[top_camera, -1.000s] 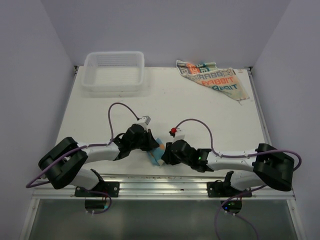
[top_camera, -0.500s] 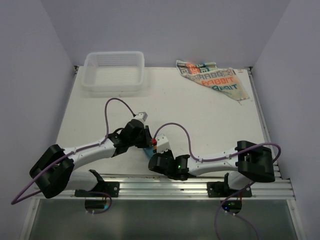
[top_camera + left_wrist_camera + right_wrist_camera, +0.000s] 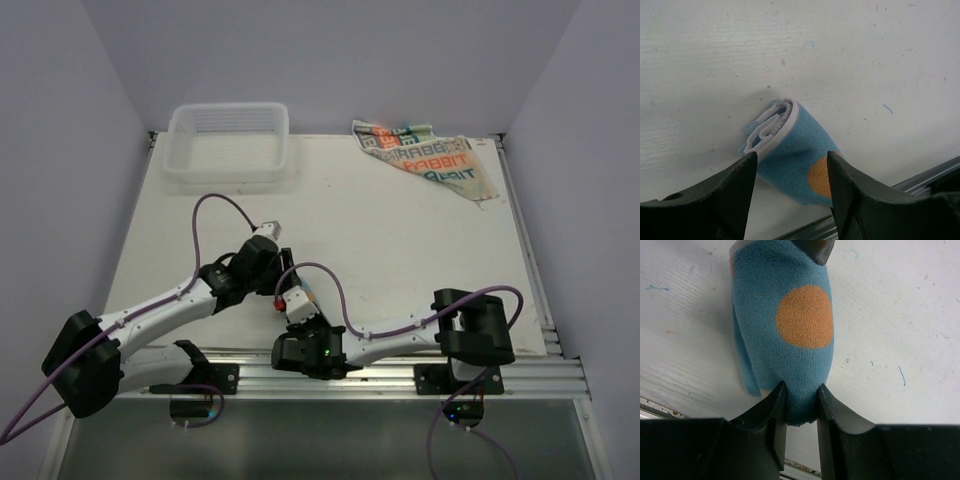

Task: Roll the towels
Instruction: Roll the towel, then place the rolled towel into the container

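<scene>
The light blue towel (image 3: 790,150) with orange dots is rolled into a short tube and lies on the white table near the front rail. In the right wrist view, my right gripper (image 3: 801,388) is shut on the near end of the blue towel (image 3: 785,335). My left gripper (image 3: 791,157) stands open, one finger on each side of the roll without pinching it. In the top view the left gripper (image 3: 272,272) and right gripper (image 3: 296,300) meet near the front edge and hide the roll. The cream "RABBIT" towel (image 3: 430,160) lies spread flat at the back right.
A white slatted basket (image 3: 228,143) stands at the back left. The metal rail (image 3: 925,172) of the table's near edge runs right beside the roll. Purple cables (image 3: 215,205) loop over both arms.
My left gripper has opened and let go of the blue roll. My right arm has swung left towards the front edge, keeping hold of the roll's end.
</scene>
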